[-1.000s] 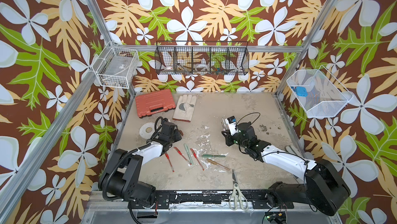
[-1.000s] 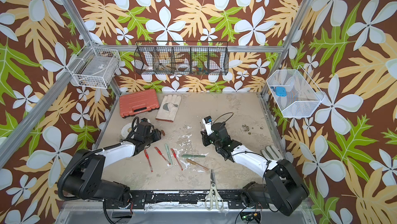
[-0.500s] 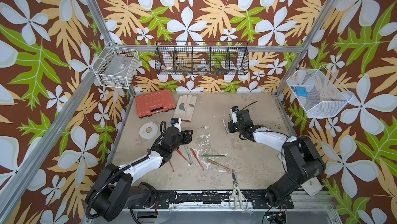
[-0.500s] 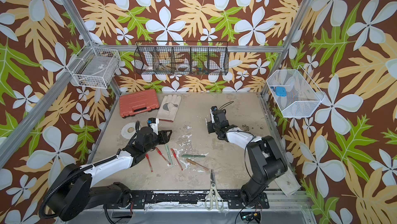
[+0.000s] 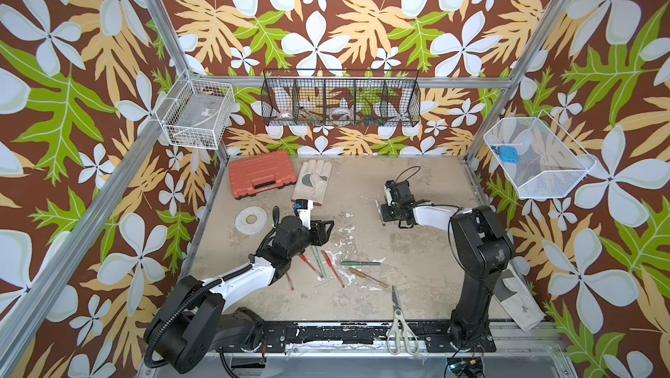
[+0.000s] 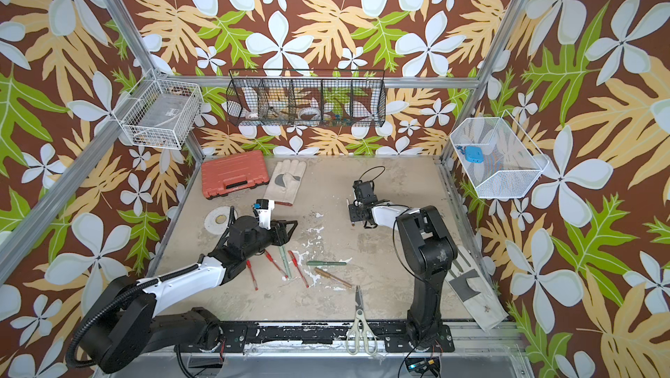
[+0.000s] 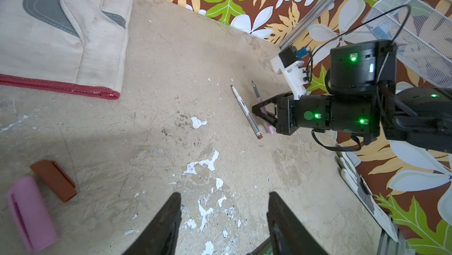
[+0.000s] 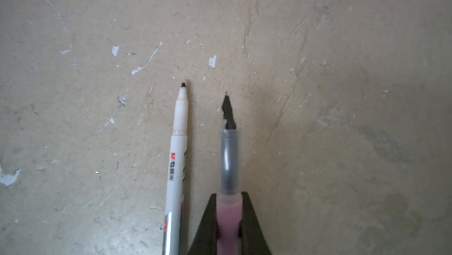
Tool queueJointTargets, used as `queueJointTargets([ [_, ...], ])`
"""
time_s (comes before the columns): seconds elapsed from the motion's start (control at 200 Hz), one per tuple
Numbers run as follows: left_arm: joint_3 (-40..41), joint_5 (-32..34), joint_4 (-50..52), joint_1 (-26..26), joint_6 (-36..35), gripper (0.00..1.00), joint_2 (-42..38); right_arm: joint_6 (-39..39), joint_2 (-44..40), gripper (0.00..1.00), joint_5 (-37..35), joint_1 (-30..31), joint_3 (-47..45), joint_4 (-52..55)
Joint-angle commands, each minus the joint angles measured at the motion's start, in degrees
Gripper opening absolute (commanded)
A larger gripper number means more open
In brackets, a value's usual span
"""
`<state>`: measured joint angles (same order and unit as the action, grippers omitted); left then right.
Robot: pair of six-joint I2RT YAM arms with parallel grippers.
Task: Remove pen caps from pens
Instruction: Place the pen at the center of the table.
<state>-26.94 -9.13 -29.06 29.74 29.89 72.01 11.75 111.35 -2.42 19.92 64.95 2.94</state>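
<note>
right gripper is clamped on the pink pen, jaws tight on the pink barrel just behind the clear grip section. Nib is bare, so that cap is off. Pen looks to be down at table level, alongside the white marker, just beside it and not touching; marker's felt tip is bare too. In a top view the pair sits right of centre in the frame, at the right gripper

left gripper is partly open, jaws well apart, nothing between them, aimed across bare table toward the right one. Pink cap and brown cap lie loose on the table near it, close together, apart from the glove

other pens form a loose fan in the lower centre of the frame, just off the left gripper: three red, pale green, dark green, gold. Too small to tell which have caps on

handling, best guess: pens are light, stiff, smooth round plastic, so they'll roll and can twist in the jaws. Best hold is mid-barrel, square across, with one gripper; the other takes the cap and pulls straight along the axis. Caps look friction fit, so expect a snap release. Keep off the nib and felt tip, those are the fragile bits. Caps are short and stubby, easy to flick away
</note>
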Motion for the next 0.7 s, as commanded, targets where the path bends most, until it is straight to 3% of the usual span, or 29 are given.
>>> queueJointTargets([
  [0.0,0.02,-1.67,-2.71,0.06,-0.53,0.58,-0.05,0.29,0.71,0.17,0.12,-0.29,0.27,1.09],
  [0.395,0.53,-5.32,-5.14,0.50,-0.65,0.58,-0.14,0.26,-2.85,0.35,0.00,-0.34,-0.28,2.24],
  [0.56,1.05,-4.06,-4.67,0.50,-0.50,0.58,-2.07,-0.94,-13.29,0.43,0.12,-0.35,-4.86,0.75],
  [0.696,1.74,-1.43,-3.61,0.50,-0.01,0.58,-4.80,-2.88,-24.91,0.57,2.94,0.13,-11.34,-1.38],
])
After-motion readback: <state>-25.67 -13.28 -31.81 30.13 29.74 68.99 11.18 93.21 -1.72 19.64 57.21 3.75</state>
